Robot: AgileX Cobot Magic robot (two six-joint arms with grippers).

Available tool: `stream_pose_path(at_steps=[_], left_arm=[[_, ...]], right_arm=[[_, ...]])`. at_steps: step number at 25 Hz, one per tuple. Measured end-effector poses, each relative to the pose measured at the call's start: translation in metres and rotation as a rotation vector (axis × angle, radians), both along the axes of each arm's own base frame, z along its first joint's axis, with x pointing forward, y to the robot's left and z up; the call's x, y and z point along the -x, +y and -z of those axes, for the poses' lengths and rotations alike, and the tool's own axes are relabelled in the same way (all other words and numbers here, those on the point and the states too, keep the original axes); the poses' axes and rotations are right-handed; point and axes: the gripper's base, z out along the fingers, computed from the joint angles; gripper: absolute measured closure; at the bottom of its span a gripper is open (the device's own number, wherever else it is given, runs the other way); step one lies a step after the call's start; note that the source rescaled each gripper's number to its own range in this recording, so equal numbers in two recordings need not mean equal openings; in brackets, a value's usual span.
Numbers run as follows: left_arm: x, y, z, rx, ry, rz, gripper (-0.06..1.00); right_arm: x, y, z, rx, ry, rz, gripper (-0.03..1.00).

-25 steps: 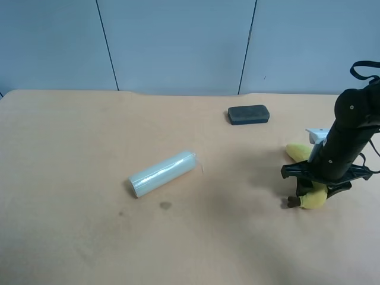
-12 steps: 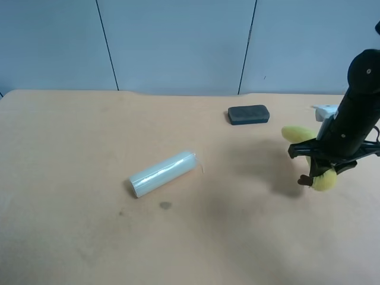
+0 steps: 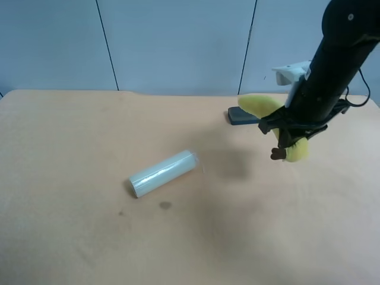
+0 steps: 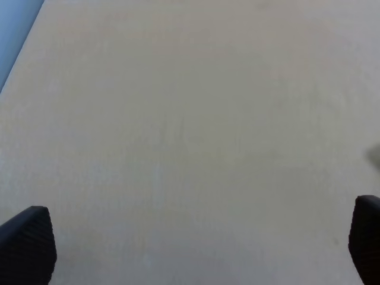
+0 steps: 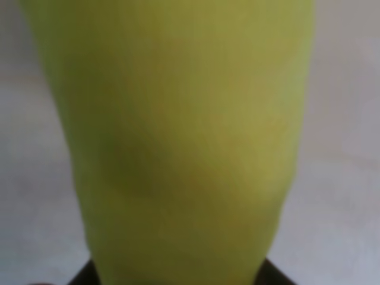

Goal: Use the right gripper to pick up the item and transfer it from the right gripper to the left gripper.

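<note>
The banana (image 3: 259, 105) is held in the air by the right gripper (image 3: 289, 133), which is seen in the high view on the arm at the right side. The black fingers are closed around the middle of the fruit. One yellow end points up and toward the blue wall (image 3: 178, 41), and the brown stem end hangs down below the fingers. The banana is not touching the table (image 3: 89, 237); a soft shadow is seen on the wood beneath it. In the right wrist view almost the whole picture is filled by the yellow-green skin of the banana (image 5: 178, 148), out of focus, so it can be told that this arm is the right one.

A dark flat block (image 3: 240, 117) lies on the table near the wall, and part of it is covered by the upper end of the banana in the high view. A pale roll (image 3: 162, 173) lies on its side well apart from the arm, near the middle of the table, with a small dark spot (image 3: 165, 205) close to it.

The left gripper (image 4: 196, 249) is shown only in its own wrist view. Its two black fingertips (image 4: 27, 240) are seen far apart at the two lower corners, with nothing between them but bare table (image 4: 178, 119).
</note>
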Motion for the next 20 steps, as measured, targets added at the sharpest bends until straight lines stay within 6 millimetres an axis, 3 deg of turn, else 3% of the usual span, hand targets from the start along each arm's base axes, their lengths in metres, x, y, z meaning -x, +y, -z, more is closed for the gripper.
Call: stream_pose_path(at_steps=[6, 17, 20], left_arm=[[0.000, 0.000, 0.000, 0.000, 0.000, 0.000, -0.06], [-0.001, -0.001, 0.000, 0.007, 0.004, 0.004, -0.06], [-0.009, -0.003, 0.000, 0.047, 0.058, 0.027, -0.06]], right_arm=[[0.009, 0.051, -0.023, -0.021, -0.081, -0.233, 0.97], [0.054, 0.120, -0.027, -0.042, -0.134, -0.649, 0.97], [0.066, 0.134, -0.027, -0.053, -0.161, -0.749, 0.97]])
